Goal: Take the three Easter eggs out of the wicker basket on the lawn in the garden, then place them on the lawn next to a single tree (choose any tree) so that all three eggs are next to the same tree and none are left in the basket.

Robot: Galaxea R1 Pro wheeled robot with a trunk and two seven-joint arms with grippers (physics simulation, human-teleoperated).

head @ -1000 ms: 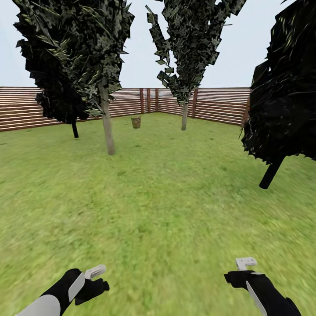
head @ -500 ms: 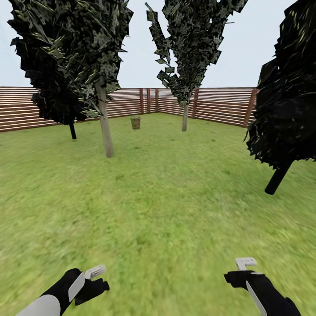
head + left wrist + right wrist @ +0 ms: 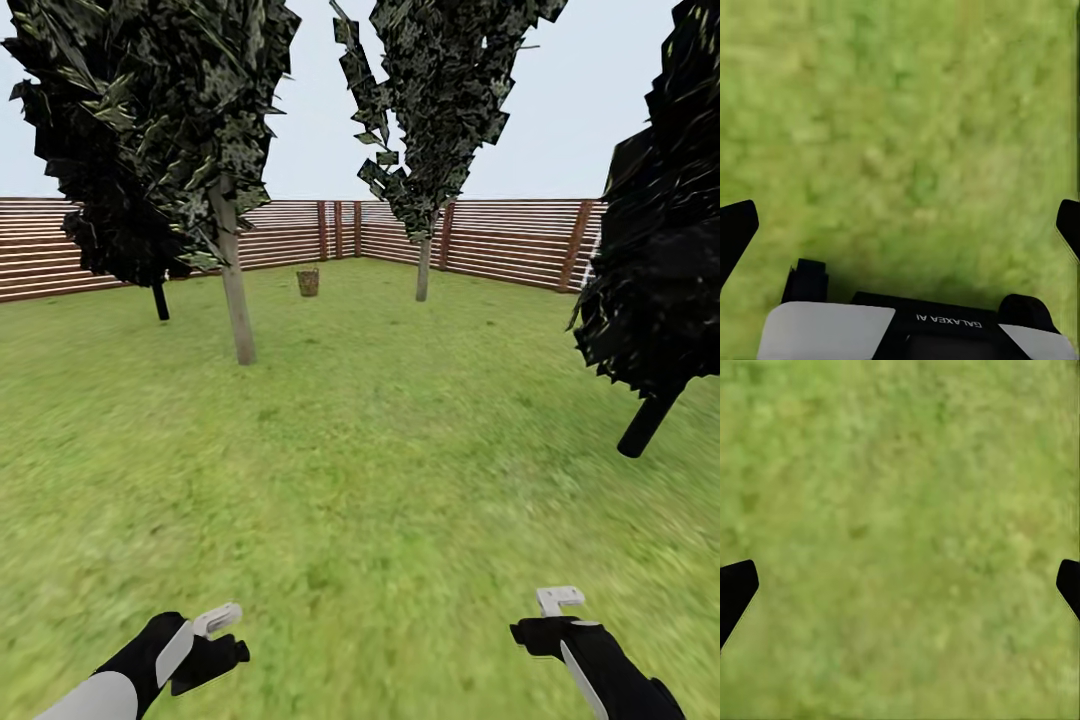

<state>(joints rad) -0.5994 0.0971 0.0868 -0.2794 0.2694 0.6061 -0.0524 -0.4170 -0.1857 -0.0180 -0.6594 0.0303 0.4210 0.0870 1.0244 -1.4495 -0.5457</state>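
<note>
Head view, trees (image 3: pixel 232 290) nearer, basket (image 3: pixel 308 282) ahead

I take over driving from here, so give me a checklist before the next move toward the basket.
1. Basket in sight, far ahead by the fence: ok.
2. Lawn between robot and basket free of obstacles: ok.
3. Left tool open, holding nothing: ok.
4. Right tool open, holding nothing: ok.
5. Eggs inside basket: cannot tell, too far.
6. Grey-trunk tree stands left of the straight path: ok.
</note>
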